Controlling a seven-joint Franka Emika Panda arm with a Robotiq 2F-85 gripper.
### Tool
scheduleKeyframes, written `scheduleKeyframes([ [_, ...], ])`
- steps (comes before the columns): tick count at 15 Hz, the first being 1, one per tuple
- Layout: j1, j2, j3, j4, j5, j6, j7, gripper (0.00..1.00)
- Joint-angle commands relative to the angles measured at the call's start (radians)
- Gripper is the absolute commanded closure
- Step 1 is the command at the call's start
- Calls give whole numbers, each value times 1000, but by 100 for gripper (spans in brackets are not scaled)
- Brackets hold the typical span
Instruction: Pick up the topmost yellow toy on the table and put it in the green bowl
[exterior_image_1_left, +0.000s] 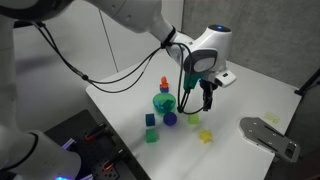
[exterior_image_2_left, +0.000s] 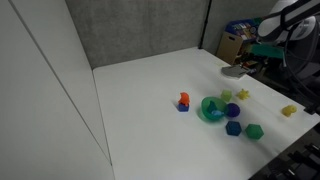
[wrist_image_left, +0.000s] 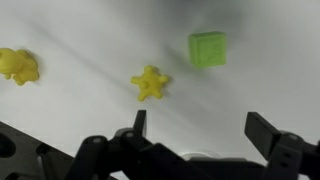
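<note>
Fingers (wrist_image_left: 197, 118) wide apart, nothing between them, hanging above the white surface (exterior_image_1_left: 235, 100) and touching nothing. In the wrist view both finger tips frame the lower edge. The topmost yellow toy (wrist_image_left: 150, 82) lies flat on the surface just past them, nearer the one on the picture's left than midway. Pale yellow-green cube (wrist_image_left: 207, 48) sits near the toy, apart from it. A second yellow toy (wrist_image_left: 18, 66) is at that picture's left edge, well apart.

In an exterior view the topmost yellow toy (exterior_image_1_left: 207, 135) lies on the surface below the fingers, with the pale cube (exterior_image_1_left: 194, 120) beside it. Green bowl (exterior_image_1_left: 163, 103) stands on the far side of that cube, with an orange piece (exterior_image_1_left: 164, 82) next to it. A blue cube (exterior_image_1_left: 151, 119), a green cube (exterior_image_1_left: 152, 135) and a dark blue piece (exterior_image_1_left: 170, 119) are clustered by the bowl. A grey metal part (exterior_image_1_left: 270, 135) lies near the surface edge.

In an exterior view the topmost yellow toy (exterior_image_2_left: 243, 94) is outside the bowl (exterior_image_2_left: 212, 108), with the pale cube between them.
</note>
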Motion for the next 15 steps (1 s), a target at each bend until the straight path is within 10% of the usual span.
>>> scheduleKeyframes([
  [1,-26,119,-11,78,1,42,-14,0],
  [15,-59,410,-31,200,25,202,-47,0],
])
